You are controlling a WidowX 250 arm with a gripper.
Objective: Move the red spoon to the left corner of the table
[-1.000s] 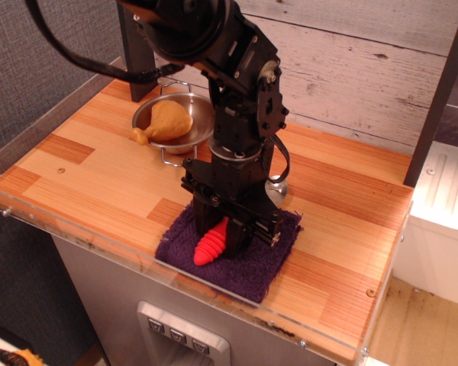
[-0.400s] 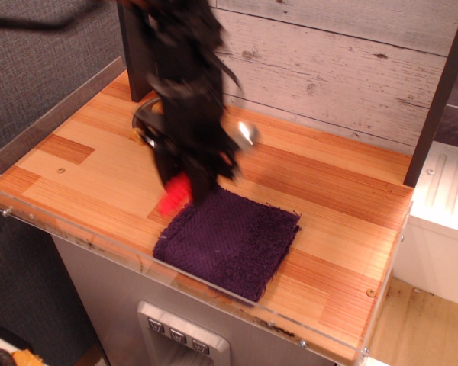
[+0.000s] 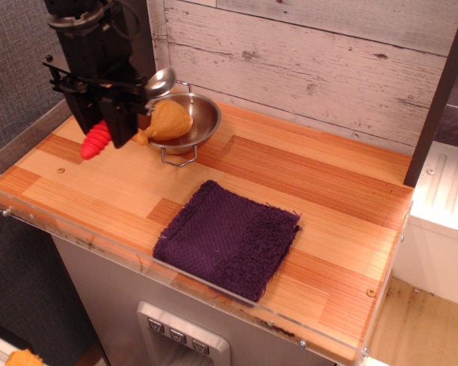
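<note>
Arm: a black robot arm comes down from the top edge in the upper left of the frame, in front of a dark upright post.
Jaws: the gripper has its jaws closed around the red spoon, gripping it somewhere along the middle of its length; the exact contact is hidden by the black housing.
Red spoon: held in the air in the upper left of the frame, tilted, with the ribbed red handle end pointing down and to the left and the shiny metal bowl end pointing up and to the right. The handle tip hangs over the far left part of the counter; whether it touches the wood cannot be told.
Counter: a butcher-block top of light and reddish-brown planks, with a clear acrylic rim along its near edge.
Steel bowl: a small metal bowl with wire handles stands at the back of the counter, upper left of centre, just right of the jaws. The spoon's metal end shows just above its left rim.
Toy drumstick: an orange-brown chicken leg lies in the steel bowl, its narrow end reaching over the left rim.
Purple cloth: a dark purple folded cloth lies flat near the front edge, lower centre of the frame, well apart from the spoon.
Backdrop: a whitewashed plank wall runs behind the counter.
</note>
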